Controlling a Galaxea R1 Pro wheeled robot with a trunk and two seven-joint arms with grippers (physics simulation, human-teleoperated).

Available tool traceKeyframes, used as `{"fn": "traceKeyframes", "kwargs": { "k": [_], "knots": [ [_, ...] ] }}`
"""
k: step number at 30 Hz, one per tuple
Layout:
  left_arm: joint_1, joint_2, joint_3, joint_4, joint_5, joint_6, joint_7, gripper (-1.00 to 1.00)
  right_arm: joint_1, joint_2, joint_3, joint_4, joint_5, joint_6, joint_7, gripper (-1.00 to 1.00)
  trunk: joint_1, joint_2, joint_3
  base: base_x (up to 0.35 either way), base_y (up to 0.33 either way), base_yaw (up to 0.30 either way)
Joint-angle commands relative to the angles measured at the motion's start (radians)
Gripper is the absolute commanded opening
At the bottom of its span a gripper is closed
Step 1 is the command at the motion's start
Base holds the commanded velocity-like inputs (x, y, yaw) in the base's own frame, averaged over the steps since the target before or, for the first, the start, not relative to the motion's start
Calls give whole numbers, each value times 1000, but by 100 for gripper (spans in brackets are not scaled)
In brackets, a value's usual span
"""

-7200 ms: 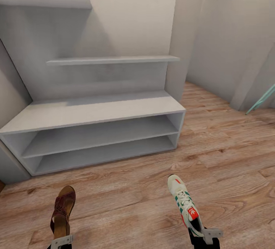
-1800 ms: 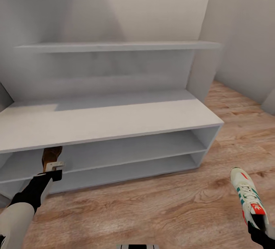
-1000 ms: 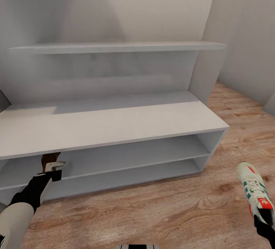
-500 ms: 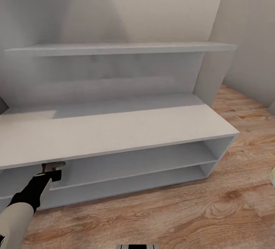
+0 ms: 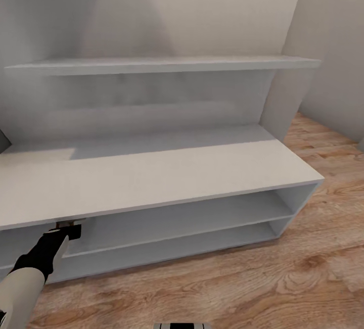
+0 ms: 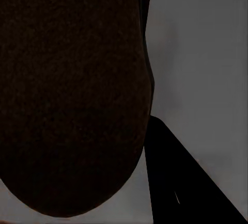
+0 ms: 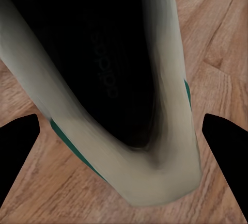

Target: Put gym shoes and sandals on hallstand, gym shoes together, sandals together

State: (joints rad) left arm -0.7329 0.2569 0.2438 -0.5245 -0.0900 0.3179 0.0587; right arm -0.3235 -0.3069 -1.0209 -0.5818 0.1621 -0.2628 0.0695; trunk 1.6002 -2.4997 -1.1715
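Note:
The light-grey hallstand (image 5: 151,167) stands right in front of me in the head view. My left arm reaches from the lower left into the upper tier of its open base, where my left gripper (image 5: 68,228) sits just under the top board. The gripper is shut on a dark brown sandal (image 6: 72,95), which hangs close above the grey shelf surface (image 6: 206,69); in the head view the top board hides nearly all of it. My right gripper (image 7: 124,149) is shut on a white gym shoe (image 7: 170,146) with green trim, held over the wood-plank corridor floor (image 7: 217,53).
The hallstand has a wide top board (image 5: 126,177), two open tiers below and a stepped upper shelf (image 5: 162,63) against a grey back panel. A wall corner (image 5: 288,66) rises at its right end. Wood floor (image 5: 227,283) stretches in front and to the right.
The head view has closed in on the hallstand and shifted, so the gym shoe left it at the right. My left gripper has pushed the sandal deeper under the top board.

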Motion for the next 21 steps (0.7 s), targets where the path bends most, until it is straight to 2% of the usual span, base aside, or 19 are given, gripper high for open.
{"fn": "traceKeyframes", "kwargs": {
  "k": [1,2,3,16,21],
  "knots": [
    [0,-1,3,-2,-13,5,-3,-100,-2,1,-8,1,10,-4,7,-100,0,0,-1,8,6,0],
    [1,-1,3,-2,-13,5,-4,-100,-2,1,-8,1,10,-4,7,-100,0,0,-1,5,4,0],
    [1,-1,3,-1,-14,6,-4,100,-2,1,-9,1,10,-4,7,-100,0,0,-1,3,2,0],
    [0,0,3,-2,-14,6,-2,100,-2,2,-8,1,10,-4,7,-100,0,0,-1,-8,0,0],
    [0,-1,2,-2,-14,7,-2,100,-2,2,-8,1,10,-4,7,-100,0,0,-1,-288,0,0]
  ]
}}
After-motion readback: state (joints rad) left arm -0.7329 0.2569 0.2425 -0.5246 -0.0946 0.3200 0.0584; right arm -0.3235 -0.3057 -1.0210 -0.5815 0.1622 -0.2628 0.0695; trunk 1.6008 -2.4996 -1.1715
